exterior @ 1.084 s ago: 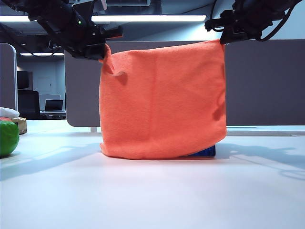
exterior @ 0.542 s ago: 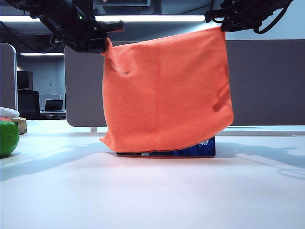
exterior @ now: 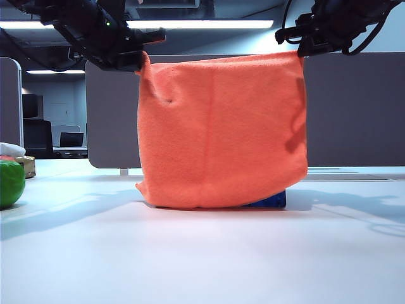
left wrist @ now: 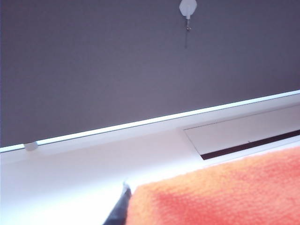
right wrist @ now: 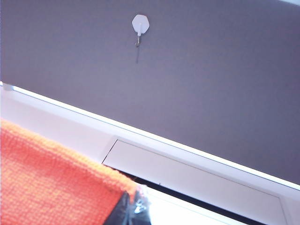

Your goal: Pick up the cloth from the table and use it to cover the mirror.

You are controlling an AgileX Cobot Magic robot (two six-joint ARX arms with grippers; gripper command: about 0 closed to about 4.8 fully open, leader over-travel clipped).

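Observation:
The orange cloth [exterior: 221, 133] hangs as a flat curtain between my two grippers, its lower edge reaching the white table [exterior: 202, 259]. My left gripper [exterior: 137, 61] is shut on the cloth's upper left corner. My right gripper [exterior: 300, 49] is shut on its upper right corner. The mirror is hidden behind the cloth; only a blue strip [exterior: 271, 202] peeks out under the lower right edge. In the left wrist view the cloth [left wrist: 220, 192] lies against a dark finger [left wrist: 120, 211]. In the right wrist view the cloth [right wrist: 47, 178] ends at the dark fingers [right wrist: 133, 208].
A grey-brown divider panel [exterior: 354, 107] stands behind the cloth and carries a white hook [left wrist: 187, 7] [right wrist: 139, 23]. A green object [exterior: 9, 183] with a small box behind it sits at the table's far left edge.
The cloth lifted and swung, baring more of the blue strip under it, then dropped back so its lower edge rests on the table again. The right gripper rose and came down slightly.

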